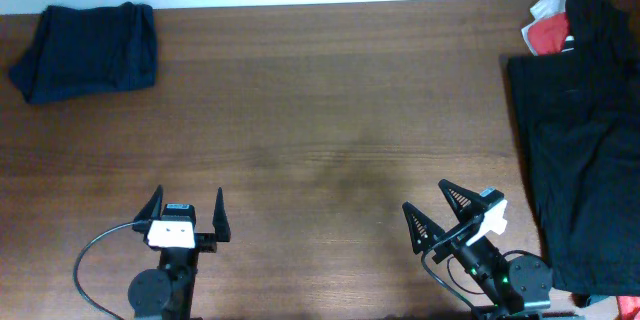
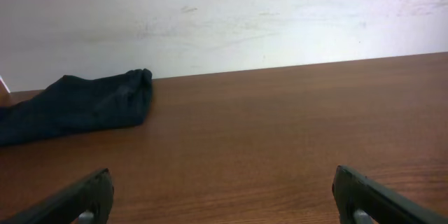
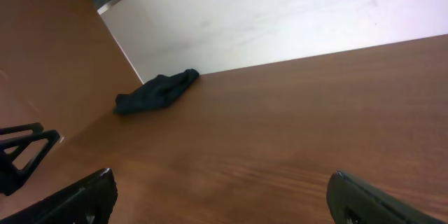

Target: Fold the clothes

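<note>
Both sets of jaws stand wide apart with nothing between them. The left gripper (image 1: 189,202) and the right gripper (image 1: 432,210) hover well above the near edge of the wooden table (image 1: 330,110), both pointing toward the far wall (image 2: 224,14).

Outward from the right gripper, the black garment (image 1: 585,160) lies just beside it to the right. It is spread flat along the table's right edge, and its long axis runs from near to far. Its near end sits level with the right arm's base, and its inner edge runs at an angle to the way the jaws point. At its far end, a red-and-white piece (image 1: 548,28) shows from under the black fabric.

The navy piece (image 1: 88,50) sits at the far left corner, well apart from both grippers. It is folded into a compact rectangle and looks already dealt with.

The right arm is much the nearer to the black garment. I judge that its next reach calls for a turn to the right rather than a move straight ahead, because the right wrist view shows only bare wood in front of the jaws.
</note>
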Tool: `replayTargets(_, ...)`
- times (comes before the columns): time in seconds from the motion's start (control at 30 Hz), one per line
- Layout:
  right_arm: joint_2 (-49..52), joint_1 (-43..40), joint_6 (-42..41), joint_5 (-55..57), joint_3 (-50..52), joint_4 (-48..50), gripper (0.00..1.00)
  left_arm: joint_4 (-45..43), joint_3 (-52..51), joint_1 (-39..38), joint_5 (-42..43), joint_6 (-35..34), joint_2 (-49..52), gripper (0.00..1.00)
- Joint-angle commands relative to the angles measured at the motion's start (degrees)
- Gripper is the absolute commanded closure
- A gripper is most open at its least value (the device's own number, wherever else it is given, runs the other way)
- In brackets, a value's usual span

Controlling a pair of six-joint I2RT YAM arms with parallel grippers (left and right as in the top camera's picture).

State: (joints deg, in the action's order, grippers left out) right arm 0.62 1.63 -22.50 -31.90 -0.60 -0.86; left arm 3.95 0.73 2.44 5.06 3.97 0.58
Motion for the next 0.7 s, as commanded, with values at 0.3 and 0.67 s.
replayTargets(0.3,-0.42,0.22,-0.50,-0.42,0.28,2.32,0.01,0.24,-0.22,0.39,-0.20,0.87,-0.28,0.01)
replayTargets(0.67,-0.42,0.22,-0.28,8.98,0.28,8.28,0.01,0.24,-0.22,0.39,-0.20,0.87,-0.28,0.01)
